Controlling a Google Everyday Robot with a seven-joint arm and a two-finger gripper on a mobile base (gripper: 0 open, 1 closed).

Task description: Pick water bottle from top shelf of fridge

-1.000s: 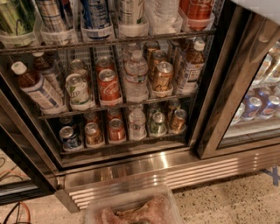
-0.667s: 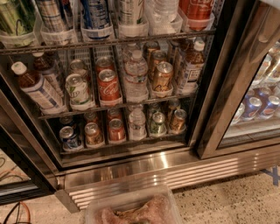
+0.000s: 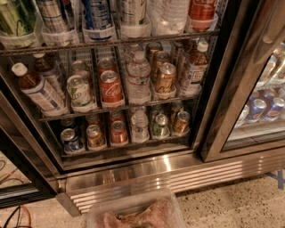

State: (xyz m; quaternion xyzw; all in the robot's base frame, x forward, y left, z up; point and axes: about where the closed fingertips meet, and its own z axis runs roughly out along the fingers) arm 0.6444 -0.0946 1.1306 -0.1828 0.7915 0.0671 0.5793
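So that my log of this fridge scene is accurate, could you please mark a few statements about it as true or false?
1. The water bottle stands in a clear holder on the top shelf. True.
2. The claw is gripping the water bottle. False: the claw is not in view at all.
3. A red can stands on the rack just below the top shelf. True.
4. The cooler to the right holds brown tea bottles. False: blue cans show behind its glass.
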